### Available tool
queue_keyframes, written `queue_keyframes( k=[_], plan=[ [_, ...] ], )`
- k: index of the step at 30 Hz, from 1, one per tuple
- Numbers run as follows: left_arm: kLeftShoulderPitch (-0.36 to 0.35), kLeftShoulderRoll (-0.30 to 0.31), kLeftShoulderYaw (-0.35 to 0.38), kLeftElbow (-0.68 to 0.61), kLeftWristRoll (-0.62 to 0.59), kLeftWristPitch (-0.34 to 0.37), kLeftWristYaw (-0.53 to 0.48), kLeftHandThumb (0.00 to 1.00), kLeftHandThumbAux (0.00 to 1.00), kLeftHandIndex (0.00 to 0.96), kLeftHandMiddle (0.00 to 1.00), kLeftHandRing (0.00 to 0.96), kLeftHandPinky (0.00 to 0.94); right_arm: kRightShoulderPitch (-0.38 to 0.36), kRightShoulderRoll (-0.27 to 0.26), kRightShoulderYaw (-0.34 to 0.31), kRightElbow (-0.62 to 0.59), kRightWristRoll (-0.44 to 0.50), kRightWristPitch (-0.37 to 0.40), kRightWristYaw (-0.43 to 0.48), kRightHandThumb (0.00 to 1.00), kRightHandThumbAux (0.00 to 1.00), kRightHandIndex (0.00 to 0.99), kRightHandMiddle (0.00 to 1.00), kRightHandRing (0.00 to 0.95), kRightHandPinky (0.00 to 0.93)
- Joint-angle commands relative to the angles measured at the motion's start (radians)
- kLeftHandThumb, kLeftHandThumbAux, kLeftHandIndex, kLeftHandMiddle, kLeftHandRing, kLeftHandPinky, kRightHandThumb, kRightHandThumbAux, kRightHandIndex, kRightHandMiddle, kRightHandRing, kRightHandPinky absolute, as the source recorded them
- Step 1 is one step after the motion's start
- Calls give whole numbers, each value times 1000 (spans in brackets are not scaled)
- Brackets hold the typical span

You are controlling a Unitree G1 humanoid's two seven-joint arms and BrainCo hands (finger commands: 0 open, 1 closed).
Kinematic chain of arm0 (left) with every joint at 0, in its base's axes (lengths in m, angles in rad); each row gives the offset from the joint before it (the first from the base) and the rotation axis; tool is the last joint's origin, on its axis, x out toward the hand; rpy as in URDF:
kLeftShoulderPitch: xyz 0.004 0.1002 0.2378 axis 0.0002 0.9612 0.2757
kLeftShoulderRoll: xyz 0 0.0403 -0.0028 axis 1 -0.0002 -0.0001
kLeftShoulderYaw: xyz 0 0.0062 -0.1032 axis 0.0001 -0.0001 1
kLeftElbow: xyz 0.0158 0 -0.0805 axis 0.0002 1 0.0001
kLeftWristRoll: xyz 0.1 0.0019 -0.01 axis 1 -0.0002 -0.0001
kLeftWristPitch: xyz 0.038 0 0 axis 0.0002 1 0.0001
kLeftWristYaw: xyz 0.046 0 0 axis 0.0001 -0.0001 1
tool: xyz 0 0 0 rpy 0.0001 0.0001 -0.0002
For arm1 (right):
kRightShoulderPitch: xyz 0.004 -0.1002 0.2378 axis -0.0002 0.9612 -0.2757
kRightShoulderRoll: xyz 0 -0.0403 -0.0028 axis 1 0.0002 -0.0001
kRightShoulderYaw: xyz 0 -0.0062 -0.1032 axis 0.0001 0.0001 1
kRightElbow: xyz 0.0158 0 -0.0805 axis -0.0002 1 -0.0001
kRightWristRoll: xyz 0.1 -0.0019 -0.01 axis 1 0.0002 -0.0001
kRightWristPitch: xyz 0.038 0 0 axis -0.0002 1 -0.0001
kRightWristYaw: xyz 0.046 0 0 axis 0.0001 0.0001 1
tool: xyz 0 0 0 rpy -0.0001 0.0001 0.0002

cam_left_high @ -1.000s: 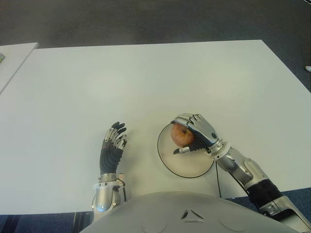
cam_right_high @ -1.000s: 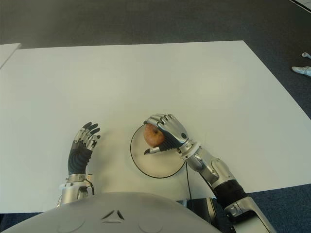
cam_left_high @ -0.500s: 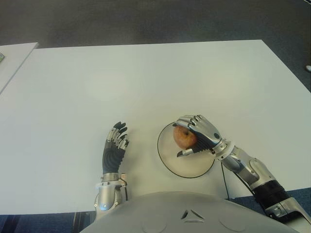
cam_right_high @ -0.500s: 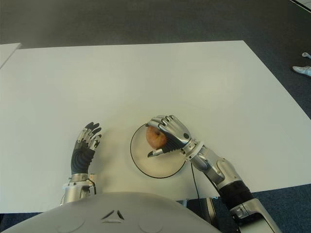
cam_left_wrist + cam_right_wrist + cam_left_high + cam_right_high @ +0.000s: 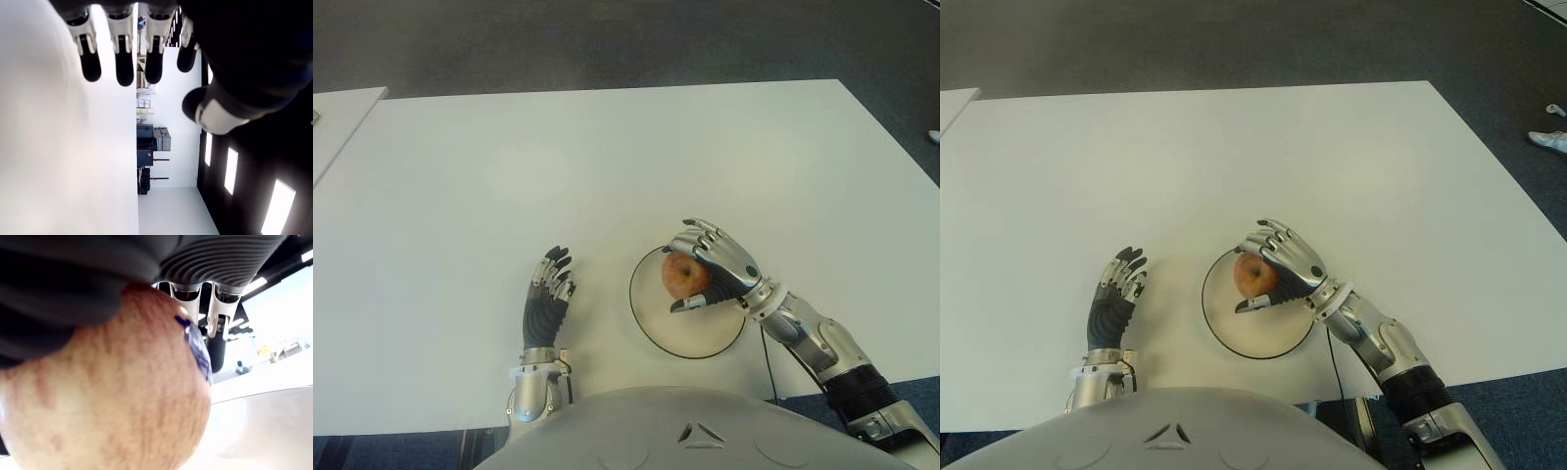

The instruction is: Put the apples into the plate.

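We seem to stand in an office or lab: white table [image 5: 607, 147], dark grey carpet [image 5: 607, 39] at twelve o'clock, ceiling light panels [image 5: 230, 171].

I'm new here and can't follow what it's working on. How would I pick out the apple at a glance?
Start at the big white table and look to its near edge, where a round plate with a dark rim lies. The apple is over the plate's far side, with the right robot hand cupped over it. It is the only red, round thing there; the left robot hand holds nothing.
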Motion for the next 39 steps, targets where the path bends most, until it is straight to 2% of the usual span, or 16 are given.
queue_keyframes(
  k=[1,10,21,30,36,38,39],
  plan=[
    [-7,-8,0,18,-11,9,4,183,630,141,168,182,196,-9,-1,-9,-13,9,17,31,179,150,1,1,0,0],
    [-20,-6,4,34,11,3,18,176,614,140,159,177,189,2,-14,-28,-45,49,23,107,167,122,0,0,0,0],
    [-28,-4,11,47,-8,4,5,180,646,146,164,180,196,20,7,-52,-57,147,51,189,154,127,0,0,0,0],
    [-35,-1,17,61,10,0,13,164,631,140,154,168,181,34,24,-80,-56,199,69,200,148,133,0,0,0,0],
    [-37,2,20,64,1,7,4,170,637,139,161,183,209,59,31,-113,-58,288,71,228,122,138,0,0,0,0],
    [-37,2,20,65,-1,6,3,172,639,146,163,184,211,73,26,-124,-69,360,82,274,108,143,0,0,0,0],
    [-37,3,20,65,-1,5,3,173,639,148,163,185,210,95,13,-142,-81,427,90,310,105,145,0,0,0,0]
  ],
)
